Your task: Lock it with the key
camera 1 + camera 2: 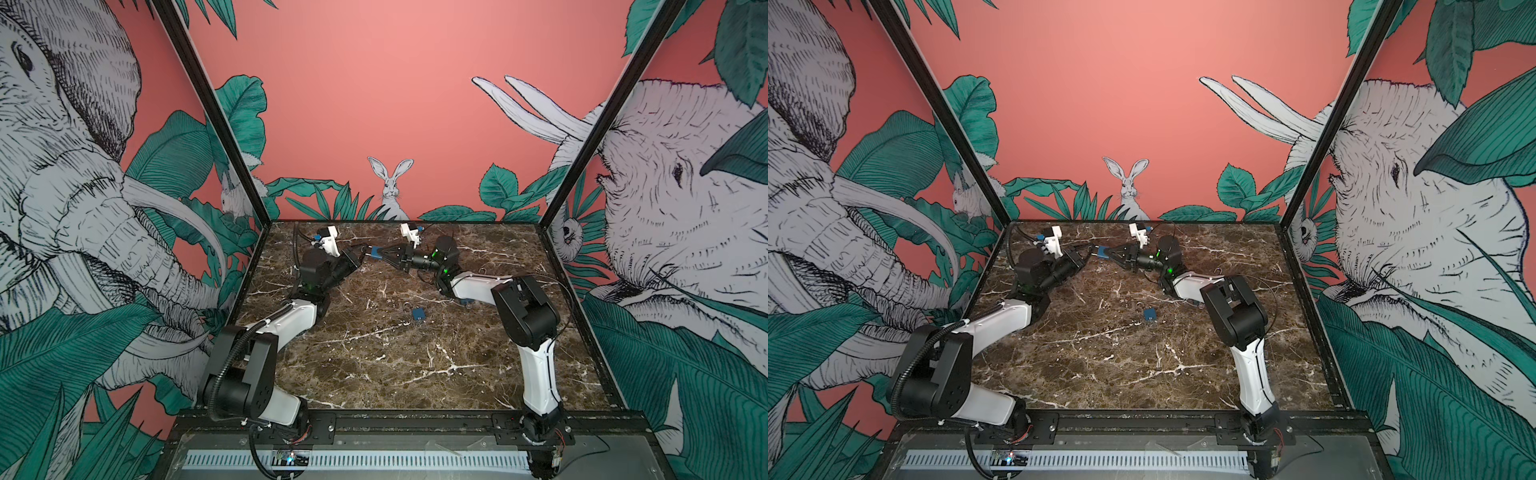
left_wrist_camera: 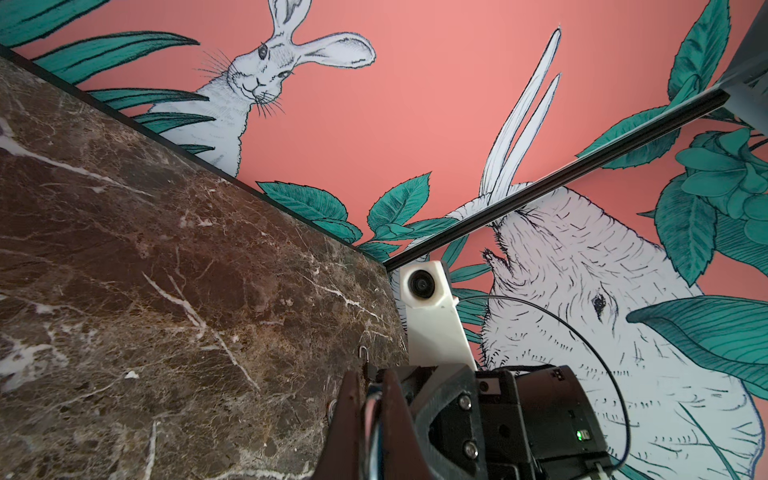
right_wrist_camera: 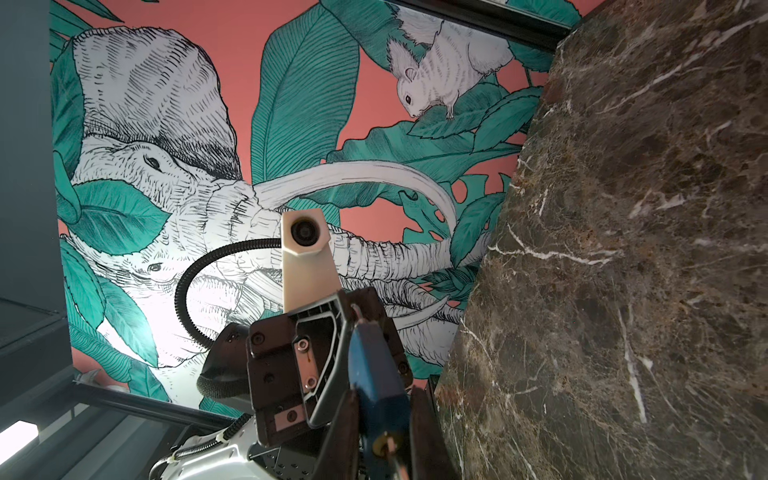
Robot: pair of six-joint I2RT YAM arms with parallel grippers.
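Right gripper (image 1: 383, 252) clamps one blue padlock (image 1: 375, 252); a second padlock (image 1: 417, 313) lies mid-way across the surface (image 1: 374, 374); left gripper (image 1: 364, 252) closed (on what, unclear).

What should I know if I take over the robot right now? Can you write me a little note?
Left gripper: shut, tips at the end of the blue padlock; a small metal hook shows past them, key or shackle unclear.
Right gripper: shut on the blue padlock, held over the back part of the table.
A second blue padlock lies mid-table.
Done: padlock picked up, both grippers meet at it.
Left: locking it; I cannot tell whether it is locked yet.
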